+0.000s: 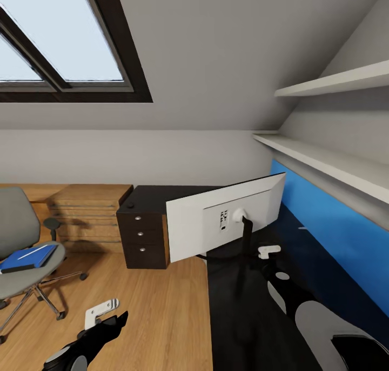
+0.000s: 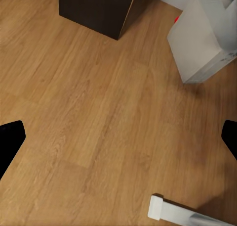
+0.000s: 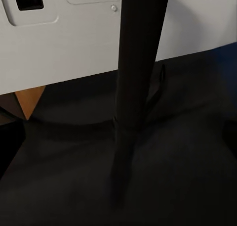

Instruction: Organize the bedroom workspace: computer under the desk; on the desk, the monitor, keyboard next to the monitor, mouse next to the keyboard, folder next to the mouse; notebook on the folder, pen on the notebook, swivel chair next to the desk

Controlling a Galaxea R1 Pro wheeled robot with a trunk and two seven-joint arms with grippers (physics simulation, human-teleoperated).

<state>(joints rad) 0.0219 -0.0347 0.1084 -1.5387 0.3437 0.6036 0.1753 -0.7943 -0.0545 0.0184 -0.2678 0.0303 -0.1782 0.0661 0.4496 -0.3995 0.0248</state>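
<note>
Monitor [image 1: 216,219] upright on the desk [image 1: 243,317], long axis level, back facing me; my left gripper [image 2: 118,137] spread wide, right grip indiscernible.

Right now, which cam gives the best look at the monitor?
Head view: the monitor stands on the desk, its whole pale back panel and black stand in frame. Right wrist view shows just the stand pole and the panel's lower edge, close up.

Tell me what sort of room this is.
Most likely an attic bedroom used as a home office: a skylight set in the sloping ceiling, a black desk carrying a monitor, and a swivel chair on the wood floor.
</note>
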